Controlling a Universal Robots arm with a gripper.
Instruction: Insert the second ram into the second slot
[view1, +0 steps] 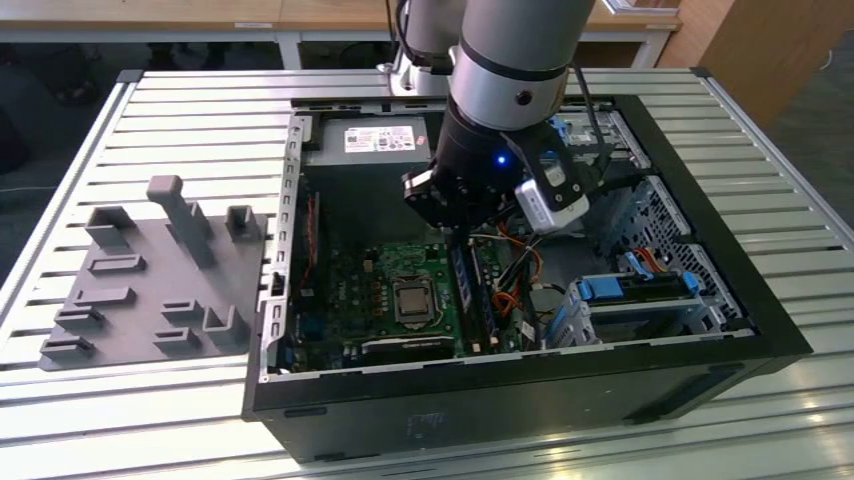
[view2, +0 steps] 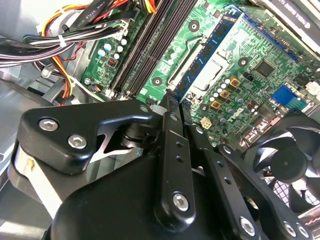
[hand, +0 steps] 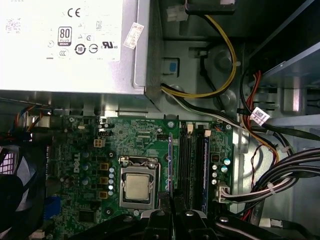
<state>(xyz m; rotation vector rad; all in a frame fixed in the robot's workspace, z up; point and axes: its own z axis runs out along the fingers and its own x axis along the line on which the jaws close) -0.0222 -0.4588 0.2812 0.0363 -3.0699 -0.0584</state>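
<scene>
The arm comes down steeply from the tabletop's (view1: 174, 110) far edge into the open computer case (view1: 534, 390), wrist vertical over the motherboard (hand: 85, 150). In the exterior view the pincer (view1: 461, 232) points straight down at the board's memory slots.

In both wrist views its two black fingers are drawn together on the second ram (hand: 171, 160), gripping the thin blue stick at one end of its upper edge. The stick is held on edge above the board just beside the processor socket (hand: 137, 186). Another blue stick (hand: 206, 170) stands in the outermost slot, with dark slots between the two.

The grey power supply (hand: 75, 45) carries a large white label with certification marks, a smaller white sticker sits on its corner, and a white printed tag (hand: 260, 116) hangs on a cable.

The pincer's body covers the stick's gripped end. A black fan (view2: 290, 160) is cut off at the second wrist view's border. A grey fixture block (view1: 147, 290) lies toward the tabletop's edge on the exterior view's left.
</scene>
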